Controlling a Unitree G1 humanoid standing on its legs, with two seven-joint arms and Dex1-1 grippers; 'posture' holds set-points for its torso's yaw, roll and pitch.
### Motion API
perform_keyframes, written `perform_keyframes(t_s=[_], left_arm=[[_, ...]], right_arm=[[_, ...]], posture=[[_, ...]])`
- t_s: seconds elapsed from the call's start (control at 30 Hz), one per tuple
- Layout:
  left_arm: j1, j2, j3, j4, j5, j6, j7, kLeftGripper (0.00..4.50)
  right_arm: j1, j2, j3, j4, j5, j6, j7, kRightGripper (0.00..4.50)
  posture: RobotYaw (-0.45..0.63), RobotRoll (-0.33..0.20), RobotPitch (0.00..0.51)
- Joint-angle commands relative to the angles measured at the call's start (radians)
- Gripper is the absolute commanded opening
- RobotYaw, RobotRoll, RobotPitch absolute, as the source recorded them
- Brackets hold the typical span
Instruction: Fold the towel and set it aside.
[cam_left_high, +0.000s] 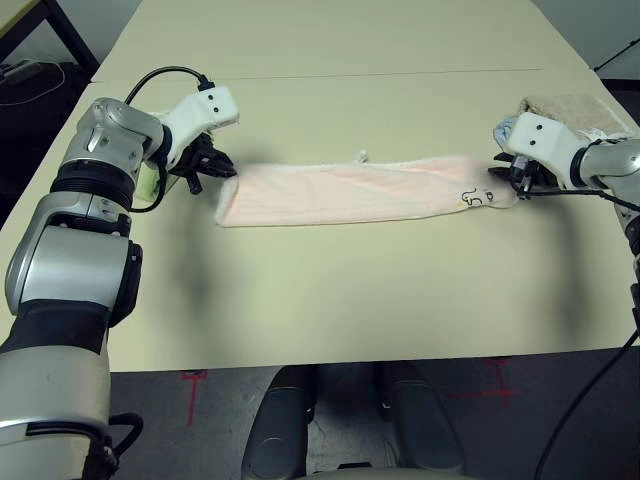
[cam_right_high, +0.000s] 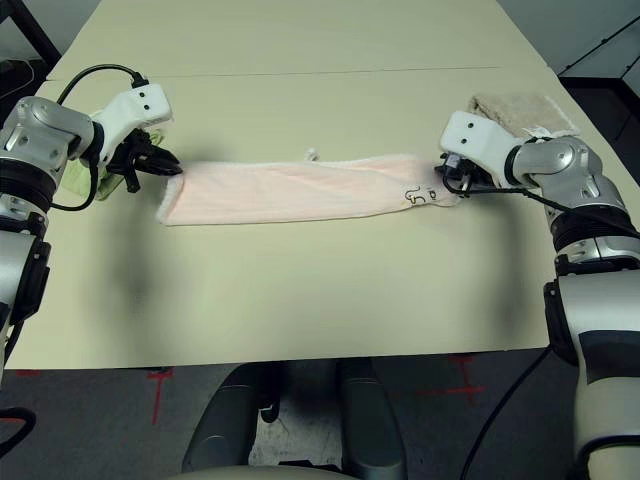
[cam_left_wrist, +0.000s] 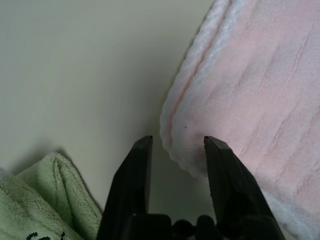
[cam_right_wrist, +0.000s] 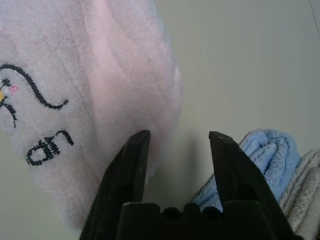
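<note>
The pale pink towel lies as a long narrow strip across the middle of the table, its dark embroidery near the right end. My left gripper sits at the strip's left end. In the left wrist view its fingers stand apart, with the towel's corner lying between and past them, not pinched. At the right end my right gripper is open too. Its fingers stand apart at the towel's end, one finger against the cloth.
A light green towel lies just behind my left gripper. Folded beige and blue towels sit behind my right gripper. The tan table extends toward me and far back, with black cables along both arms.
</note>
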Motion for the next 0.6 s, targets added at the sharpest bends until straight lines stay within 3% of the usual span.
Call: perform_keyframes(t_s=[0.03,0.1,0.13,0.37,0.6], left_arm=[[-0.012,0.014,0.025,0.010,0.003,-0.007,0.011,3.35],[-0.018,0.021,0.035,0.003,0.001,-0.008,0.019,4.12],[-0.022,0.023,0.040,0.001,0.001,-0.012,0.024,4.47],[-0.054,0.022,0.106,-0.020,-0.040,-0.008,0.018,4.47],[-0.040,-0.018,0.231,-0.058,-0.157,0.017,0.001,4.47]], right_arm=[[0.009,-0.038,-0.016,-0.018,0.020,0.004,0.033,3.74],[0.017,-0.057,-0.027,-0.029,0.031,0.006,0.041,4.47],[0.020,-0.065,-0.033,-0.036,0.041,0.009,0.045,4.50],[0.030,-0.087,-0.139,-0.058,0.158,0.043,0.061,4.50],[0.086,-0.026,-0.281,-0.152,0.369,0.130,0.157,4.50]], posture=[[0.02,0.000,0.223],[0.02,0.000,0.219],[0.02,0.000,0.219],[0.01,0.000,0.213],[0.01,0.000,0.208]])
